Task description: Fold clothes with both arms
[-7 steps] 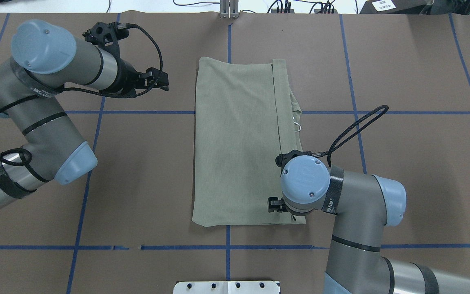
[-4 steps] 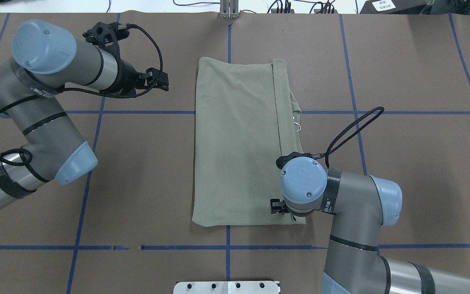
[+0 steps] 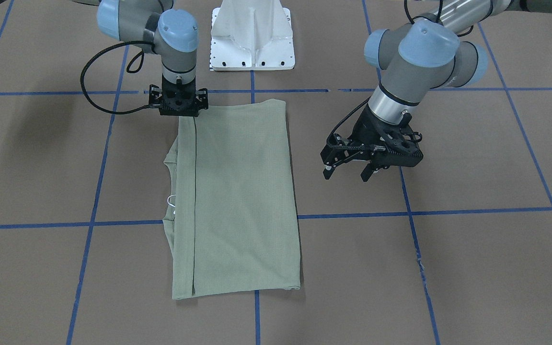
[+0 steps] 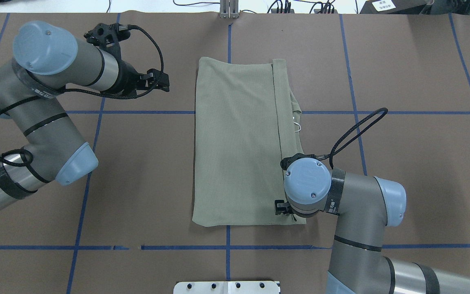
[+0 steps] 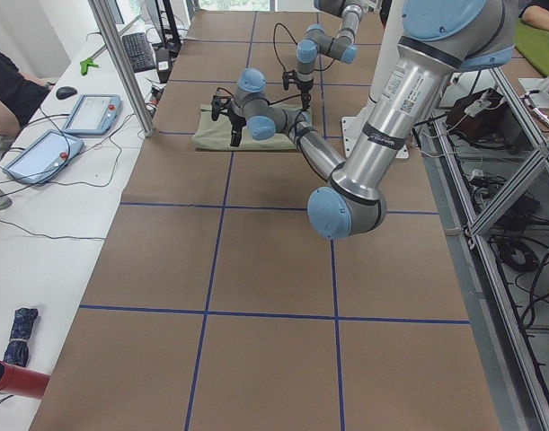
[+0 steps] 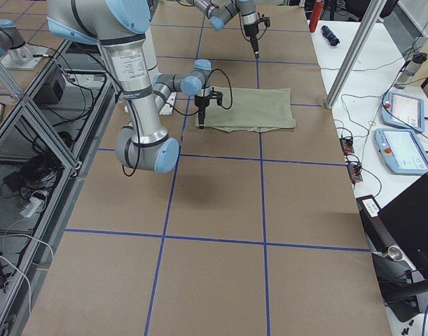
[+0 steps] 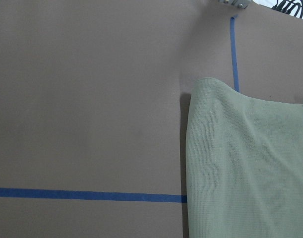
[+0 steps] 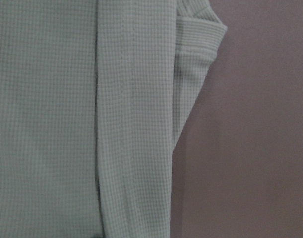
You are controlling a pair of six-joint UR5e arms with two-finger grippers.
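Overhead exterior says you're roughly halfway. Right pincer (image 3: 178, 106) sits on the shirt's (image 4: 237, 143) nearest corner, grip can't tell. Shirt's mid-tabletop (image 4: 402, 81), already a long strip; crosswise folds remain, I'd guess. Left pincer (image 3: 346, 175) hovers beside it, fingers apart.

Sage-green long-sleeved knit shirt (image 4: 235, 143): soft matt cloth with a fine waffle weave (clearest from the right wrist camera); the edge band is more tightly ribbed.
Brown table cover (image 4: 402, 163): smooth, matt, paper-like sheet.
Blue grid lines (image 4: 137, 112): thin flat tape, ragged in spots.
Grey tubular left arm (image 4: 43, 118) and right arm (image 4: 357, 204): smooth satin shells; light-blue joint caps look like plastic with a soft sheen; lower tubes are shiny bare metal.
Black two-finger left gripper (image 3: 348, 173): hard, matt black.
Black looped cable (image 4: 357, 130): braided, rough-textured sleeve.
White pedestal base (image 3: 252, 33): smooth, painted metal look.
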